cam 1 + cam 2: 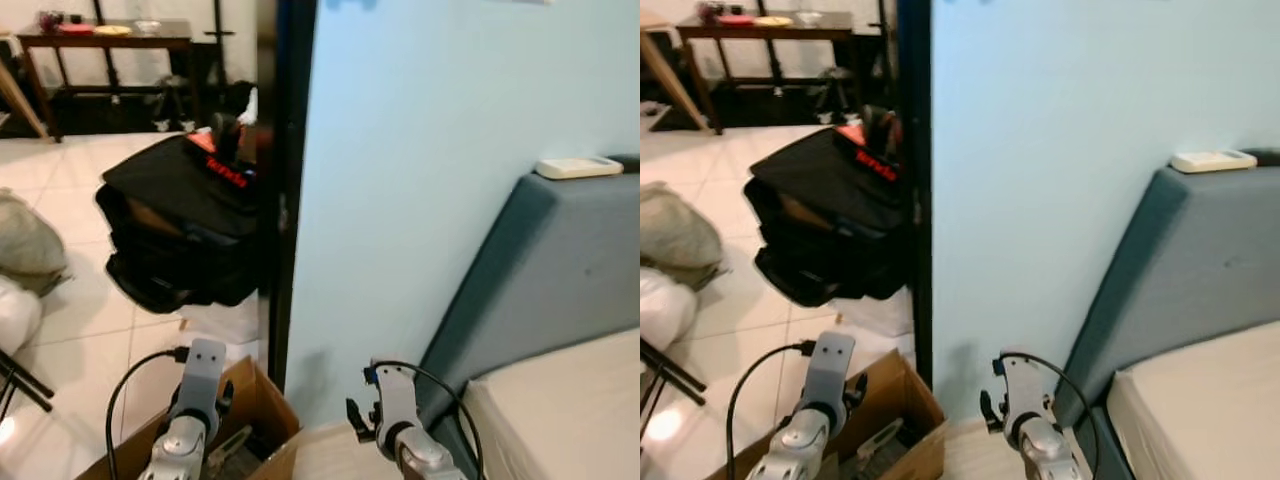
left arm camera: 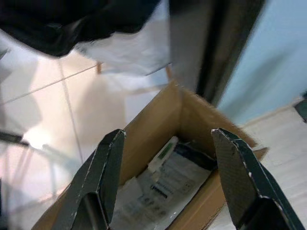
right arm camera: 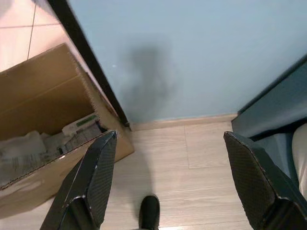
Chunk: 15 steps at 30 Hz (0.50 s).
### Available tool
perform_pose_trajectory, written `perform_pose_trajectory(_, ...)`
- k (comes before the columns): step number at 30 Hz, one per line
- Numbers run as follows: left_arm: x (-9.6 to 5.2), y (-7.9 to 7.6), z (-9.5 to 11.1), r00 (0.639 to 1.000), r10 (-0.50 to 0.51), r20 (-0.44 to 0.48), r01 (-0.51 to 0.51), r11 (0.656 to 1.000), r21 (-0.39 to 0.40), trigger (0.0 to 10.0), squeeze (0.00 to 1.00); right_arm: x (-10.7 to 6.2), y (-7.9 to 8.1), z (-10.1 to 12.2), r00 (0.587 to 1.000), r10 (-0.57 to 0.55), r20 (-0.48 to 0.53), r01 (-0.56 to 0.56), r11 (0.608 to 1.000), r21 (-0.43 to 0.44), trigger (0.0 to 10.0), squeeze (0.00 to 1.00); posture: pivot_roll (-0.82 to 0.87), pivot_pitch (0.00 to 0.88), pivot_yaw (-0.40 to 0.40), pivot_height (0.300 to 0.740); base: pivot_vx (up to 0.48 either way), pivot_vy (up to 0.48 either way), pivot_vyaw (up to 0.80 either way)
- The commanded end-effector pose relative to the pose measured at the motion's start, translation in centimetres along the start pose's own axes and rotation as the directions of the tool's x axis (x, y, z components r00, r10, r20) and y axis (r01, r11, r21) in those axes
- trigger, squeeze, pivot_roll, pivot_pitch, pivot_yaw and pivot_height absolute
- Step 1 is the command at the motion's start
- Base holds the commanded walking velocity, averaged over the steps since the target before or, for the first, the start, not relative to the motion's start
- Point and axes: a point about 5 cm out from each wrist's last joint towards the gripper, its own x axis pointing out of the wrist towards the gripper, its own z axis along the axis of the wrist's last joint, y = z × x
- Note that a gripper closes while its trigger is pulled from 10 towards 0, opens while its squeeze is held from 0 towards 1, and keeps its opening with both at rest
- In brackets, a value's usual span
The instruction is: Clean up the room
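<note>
Both end effectors spread, empty: left end effector (image 2: 168,182) above cardboard box (image 1: 262,400), right end effector (image 3: 172,182) over floor; advisable: scan for clutter before reaching.

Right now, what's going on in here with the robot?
Nothing is being held. The robot stands by a blue wall, next to the bed. Its left gripper hovers over an open cardboard box with papers in it, jaws apart. Its right gripper hangs open over the wood floor beside that box. A black bag sits on the tiled floor past the doorway.
</note>
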Motion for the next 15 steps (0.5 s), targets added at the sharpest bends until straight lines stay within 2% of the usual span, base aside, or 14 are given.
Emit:
perform_pose_trajectory(1, -0.2, -0.1, -0.5, 0.999, -0.026, -0.018, 0.027, 0.999, 0.035, 10.0, 0.00, -0.1, -0.1, -0.7, 0.999, 0.001, -0.032, 0.000, 1.000, 0.020, 10.0, 0.00, 0.00, 0.058, -0.053, 0.740, 0.000, 0.000, -0.80)
perform_pose_trajectory(4, -0.5, -0.7, -1.3, 0.992, -0.114, -0.058, 0.120, 0.986, 0.116, 10.0, 0.00, -0.2, -0.1, -1.1, 0.998, 0.006, -0.059, -0.006, 1.000, 0.015, 10.0, 0.00, 0.00, 0.058, -0.053, 0.740, 0.000, 0.000, -0.80)
perform_pose_trajectory(5, -0.5, -0.7, -1.3, 0.992, -0.114, -0.058, 0.120, 0.986, 0.116, 10.0, 0.00, -0.2, -0.1, -1.1, 0.998, 0.006, -0.059, -0.006, 1.000, 0.015, 10.0, 0.00, 0.00, 0.058, -0.053, 0.740, 0.000, 0.000, -0.80)
perform_pose_trajectory(7, -0.9, -1.1, -2.1, 0.975, -0.201, -0.095, 0.216, 0.959, 0.183, 10.0, 0.00, -0.2, -0.2, -1.4, 0.998, 0.003, -0.070, -0.002, 1.000, 0.010, 10.0, 0.00, 0.00, 0.055, -0.048, 0.740, 0.000, 0.000, -0.80)
perform_pose_trajectory(8, -0.9, -1.1, -2.1, 0.975, -0.201, -0.095, 0.216, 0.959, 0.183, 10.0, 0.00, -0.2, -0.2, -1.4, 0.998, 0.003, -0.070, -0.002, 1.000, 0.010, 10.0, 0.00, 0.00, 0.055, -0.048, 0.740, 0.000, 0.000, -0.80)
perform_pose_trajectory(9, -1.3, -1.4, -2.8, 0.955, -0.263, -0.135, 0.288, 0.930, 0.228, 10.0, 0.00, -0.3, -0.2, -1.5, 0.997, 0.001, -0.076, 0.000, 1.000, 0.008, 10.0, 0.00, 0.00, 0.055, -0.047, 0.740, 0.000, 0.000, -0.80)
perform_pose_trajectory(11, -1.3, -1.4, -2.8, 0.955, -0.263, -0.135, 0.288, 0.930, 0.228, 10.0, 0.00, -0.3, -0.2, -1.5, 0.997, 0.001, -0.076, 0.000, 1.000, 0.008, 10.0, 0.00, 0.00, 0.055, -0.047, 0.740, 0.000, 0.000, -0.80)
perform_pose_trajectory(12, -1.7, -1.5, -3.3, 0.940, -0.300, -0.160, 0.333, 0.910, 0.246, 10.0, 0.00, -0.3, -0.3, -1.6, 0.997, -0.001, -0.083, 0.002, 1.000, 0.007, 10.0, 0.00, 0.00, 0.053, -0.047, 0.740, 0.000, 0.000, -0.80)
perform_pose_trajectory(15, -1.8, -1.4, -3.5, 0.934, -0.313, -0.171, 0.348, 0.905, 0.243, 10.0, 0.00, -0.3, -0.4, -1.7, 0.996, -0.001, -0.090, 0.002, 1.000, 0.005, 10.0, 0.00, 0.00, 0.053, -0.048, 0.740, 0.000, 0.000, -0.80)
